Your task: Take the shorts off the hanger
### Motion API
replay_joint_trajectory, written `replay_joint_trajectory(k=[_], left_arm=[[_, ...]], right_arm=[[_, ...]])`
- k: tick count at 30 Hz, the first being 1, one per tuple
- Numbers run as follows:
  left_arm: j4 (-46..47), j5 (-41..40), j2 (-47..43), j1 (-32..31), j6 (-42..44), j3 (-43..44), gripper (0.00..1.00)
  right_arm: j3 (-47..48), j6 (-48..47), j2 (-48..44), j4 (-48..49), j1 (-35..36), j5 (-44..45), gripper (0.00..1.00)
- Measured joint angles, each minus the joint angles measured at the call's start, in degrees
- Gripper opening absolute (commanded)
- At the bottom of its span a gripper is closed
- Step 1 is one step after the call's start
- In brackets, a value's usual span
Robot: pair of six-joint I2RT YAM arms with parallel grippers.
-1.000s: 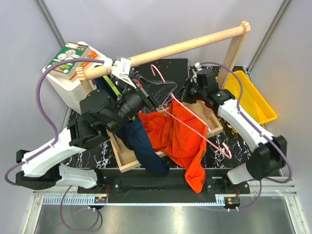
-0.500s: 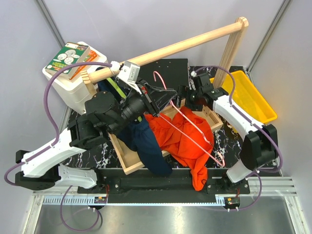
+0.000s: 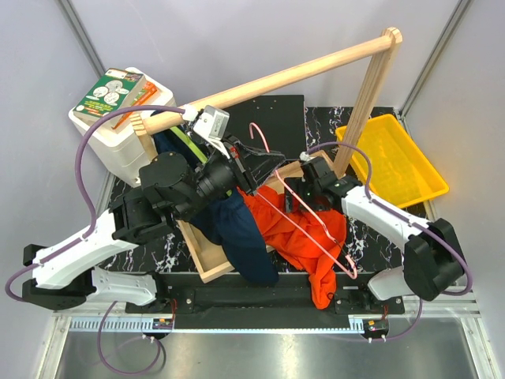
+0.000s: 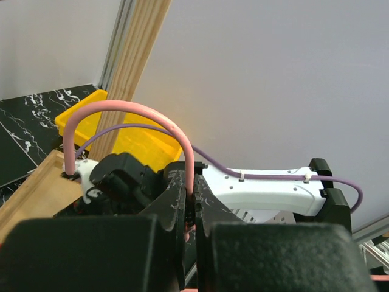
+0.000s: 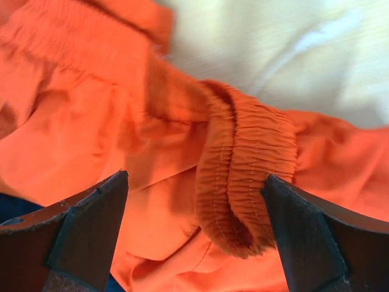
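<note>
Pale grey walls (image 3: 237, 31) close in the back and both sides, with slanted metal frame posts (image 3: 83, 31) at the corners. The table (image 3: 319, 120) has a black top veined in white, and a plain black mat (image 3: 276, 110) lies toward the rear. A wooden rail (image 3: 300, 71) slants across on an upright post (image 3: 364, 95). A yellow bin (image 3: 402, 158) sits to the right and a white box (image 3: 110, 142) to the left (a green book (image 3: 110, 91) on top). Brushed metal flooring (image 3: 252, 355) runs along the near edge under even, soft light.

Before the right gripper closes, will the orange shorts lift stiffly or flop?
Likely floppy: the orange shorts drape in folds across the wooden tray. Their bunched waistband, at the open right gripper, looks thick enough to pinch.
</note>
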Motion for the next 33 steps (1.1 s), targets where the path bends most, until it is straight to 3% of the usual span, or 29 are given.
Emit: replay_joint_trajectory(k=[7,15,16,18,20,21,22,26,29,33], left_arm=[[-0.66,1.14,-0.02,0.00,-0.81,0.00,0.00],[-1.16,1.92,-1.36,0.00,-0.83,-0.50,0.00],[-1.20,2.10,-1.62,0.00,-0.83,-0.61,0.00],[-1.27,2.27,-2.34,0.00,-0.85,-1.18,0.00],[-1.29,2.25,-3.30,0.00,-0.90,-2.08,0.00],[-1.25,2.25,-3.74,0.00,-0.94,-2.45,0.00],[-1.25,2.25,-4.02,0.00,-1.05,-2.73,0.00],[-0.94,2.32,-4.57,0.00,-1.29,-3.52,0.00],[-0.46,2.47,-4.74,0.00,-1.40,-4.48,0.00],[-0.02,2.69,-5.27,0.00,-1.92,-5.81,0.00]], right_arm=[[-0.98,-1.09,4.94,6.38,7.23,2.51,1.00],[-1.27,-2.58,7.39,7.06,10.19,8.87,0.98],[-1.27,-2.51,8.00,7.08,10.32,9.81,0.92],[-1.27,-2.38,9.70,7.39,10.56,11.76,0.88],[-1.25,-2.16,11.58,7.93,10.95,13.46,0.73],[-1.25,-2.03,12.31,8.28,11.23,14.27,0.63],[-1.22,-1.86,12.70,8.39,11.41,14.78,0.46],[-1.29,-0.11,12.33,8.44,11.61,16.72,0.09],[-2.43,0.72,9.57,8.26,11.65,18.12,0.00],[-4.79,2.36,0.61,6.40,11.65,21.66,0.00]])
